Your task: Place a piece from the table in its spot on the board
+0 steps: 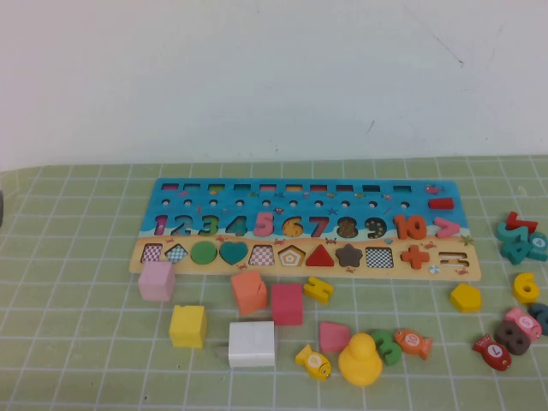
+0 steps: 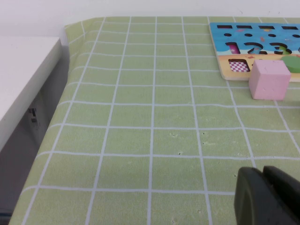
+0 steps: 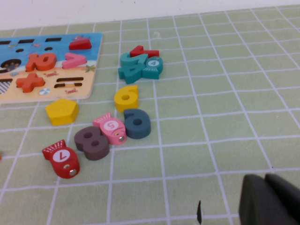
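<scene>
The piece, a small yellow numeral 6 [image 1: 525,287], lies on the green cloth to the right of the board, among other loose numerals. In the right wrist view the piece [image 3: 126,97] sits beside a dark blue numeral and a pink fish. The long board [image 1: 139,261] lies across the middle of the table, blue on top with a tan strip of shapes below; its right end [image 3: 93,44] and left end [image 2: 225,70] show in the wrist views. My right gripper [image 3: 265,178] hangs shut and empty over bare cloth, short of the piece. My left gripper [image 2: 262,171] is shut and empty, well left of the board. Neither arm shows in the high view.
A yellow pentagon [image 1: 465,297] and a yellow 5 [image 1: 318,288] lie in front of the board. Cubes in pink [image 1: 157,281], yellow [image 1: 187,325], orange, red and white stand there too, with a yellow duck [image 1: 360,360] and fish pieces. Teal numerals [image 1: 518,240] cluster at the far right.
</scene>
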